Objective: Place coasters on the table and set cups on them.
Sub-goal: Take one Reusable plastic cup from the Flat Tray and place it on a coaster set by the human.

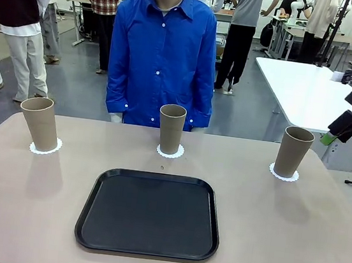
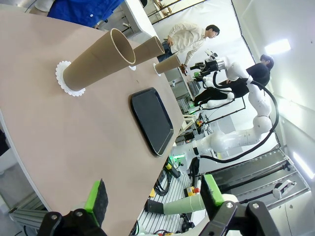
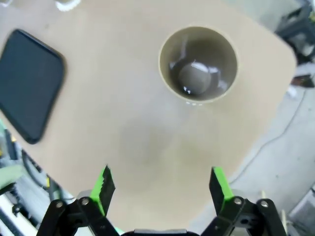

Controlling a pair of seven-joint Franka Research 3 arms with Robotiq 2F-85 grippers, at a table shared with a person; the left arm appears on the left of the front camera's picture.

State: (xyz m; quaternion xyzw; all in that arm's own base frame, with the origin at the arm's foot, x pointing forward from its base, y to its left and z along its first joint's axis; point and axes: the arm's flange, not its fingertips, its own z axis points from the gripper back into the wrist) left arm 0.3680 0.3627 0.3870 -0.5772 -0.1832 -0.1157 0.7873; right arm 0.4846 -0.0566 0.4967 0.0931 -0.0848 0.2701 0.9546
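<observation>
the table spreads wide and beige under me, with the black tray lying empty in the middle of its near half. beyond the far edge a person in a blue shirt stands behind the middle cup.

the three cups stand upright in a row along the far side, well apart from one another: the left cup, the middle cup and the right cup. each sits on its own coaster, the left coaster, the middle coaster and the right coaster, whose lacy rims peek out around the bases. by how things lie, i judge the task as good as done.

my right gripper hangs above the table's corner, looking down into the right cup's open mouth; its fingers stand wide apart and hold nothing. in the front view it is in sight near the right edge. my left gripper hovers off the table's edge, jaws likewise apart and empty, with the left cup well ahead of it.

these cups look like thin paper: light, easy to tip, and likely to crush under a hard squeeze. if i must shift one, i'd take it across the wall at mid-height, gently, not by the soft rim. the coasters look flimsy, and would probably slide or curl at a nudge.
</observation>
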